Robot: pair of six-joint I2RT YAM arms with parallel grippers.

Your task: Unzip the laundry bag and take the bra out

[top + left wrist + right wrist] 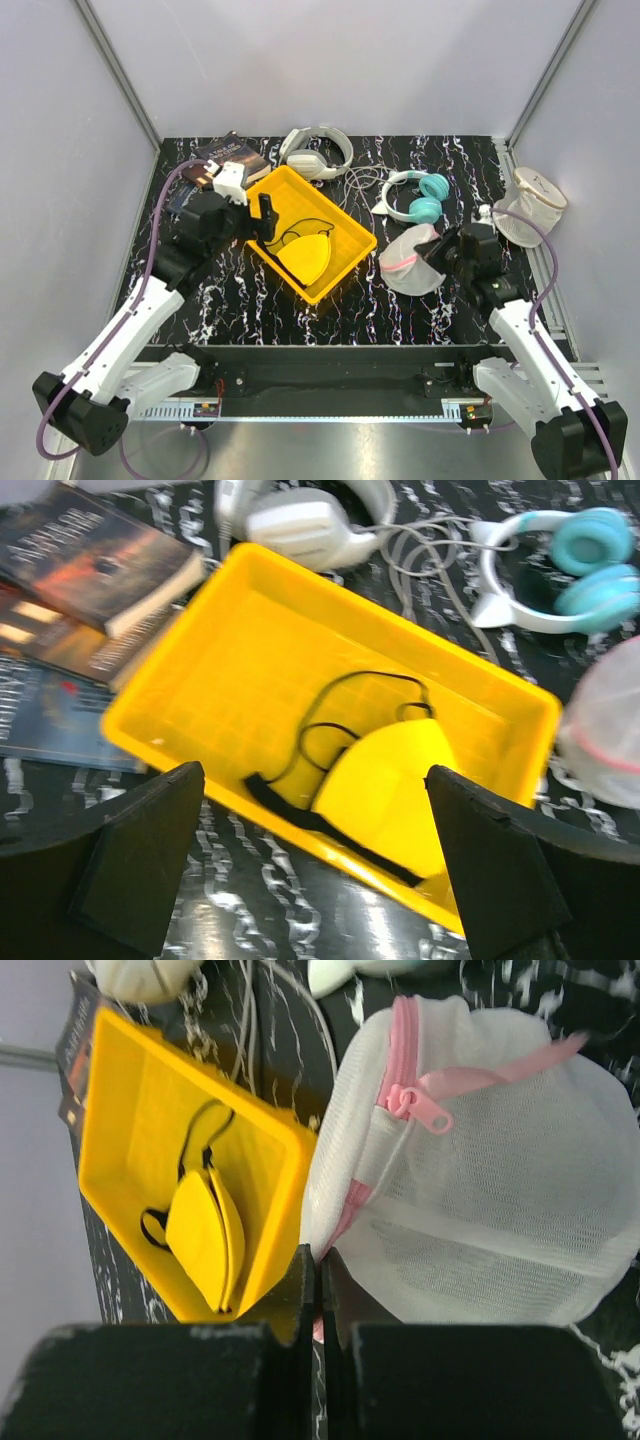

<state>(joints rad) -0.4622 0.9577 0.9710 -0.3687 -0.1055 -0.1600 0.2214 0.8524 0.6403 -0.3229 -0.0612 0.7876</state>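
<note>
Laundry bag (500,1190) of domed white mesh, pink-zippered

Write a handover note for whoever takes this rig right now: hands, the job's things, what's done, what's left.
Left hand: open, empty, hovering over the yellow plastic tray, which holds a bright yellow bra with black straps; that bra is the job's.
Right hand: shut at the edge of the round white mesh laundry bag with pink zipper; a pinch on its rim looks likely but is unclear.
The bag lies right of the tray, its pink zipper pull facing up.
Done: the job's bra is out of the bag, in the tray.
Left: nothing evident.
</note>
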